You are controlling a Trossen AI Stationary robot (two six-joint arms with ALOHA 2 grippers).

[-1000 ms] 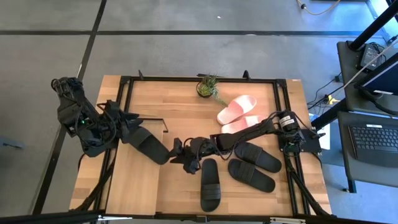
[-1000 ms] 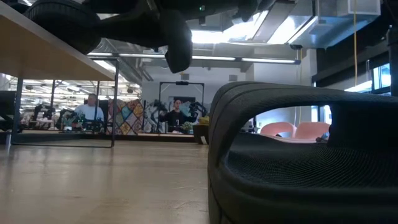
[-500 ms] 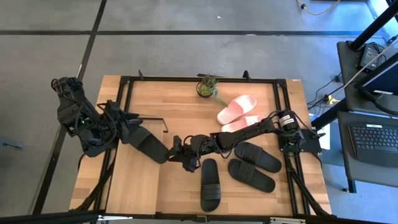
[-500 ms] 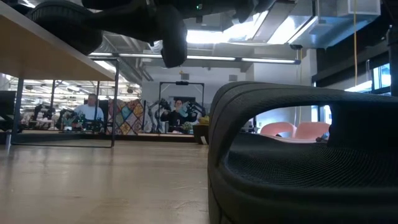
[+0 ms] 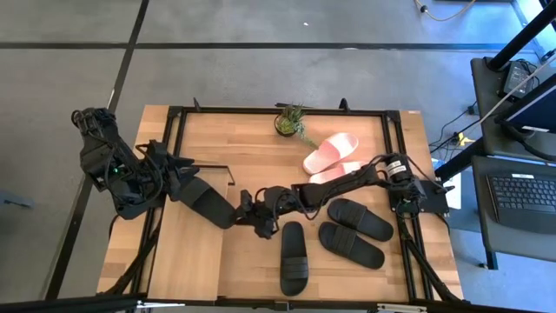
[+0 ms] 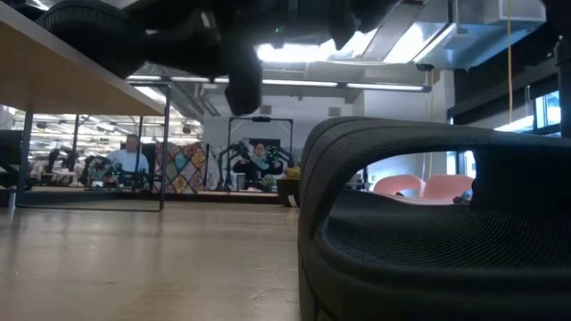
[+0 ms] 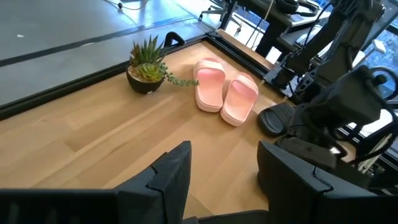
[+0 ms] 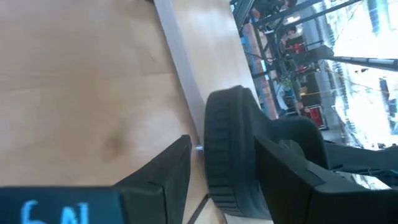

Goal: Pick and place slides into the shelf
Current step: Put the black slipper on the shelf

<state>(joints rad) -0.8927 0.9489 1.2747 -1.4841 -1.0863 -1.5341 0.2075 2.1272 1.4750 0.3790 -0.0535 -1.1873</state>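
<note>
Black rubber fills both grips: the left gripper (image 5: 187,183) clasps one end of a black slide (image 5: 208,203) above the shelf (image 5: 187,252), and the right gripper (image 5: 250,215) closes its fingers (image 8: 163,177) around the sole at the other end. Three black slides (image 5: 350,231) lie at four o'clock, pink slides (image 7: 222,92) at one. The high view and the left wrist view show the plant (image 7: 147,65) beside the pink pair.

- The desk (image 5: 261,269) is pale planked wood, smooth with a light sheen.
- Black slides (image 5: 294,257) look matt, rubbery; the nearest sole is finely textured.
- Pink slides (image 7: 224,93) look smooth, soft foam.
</note>
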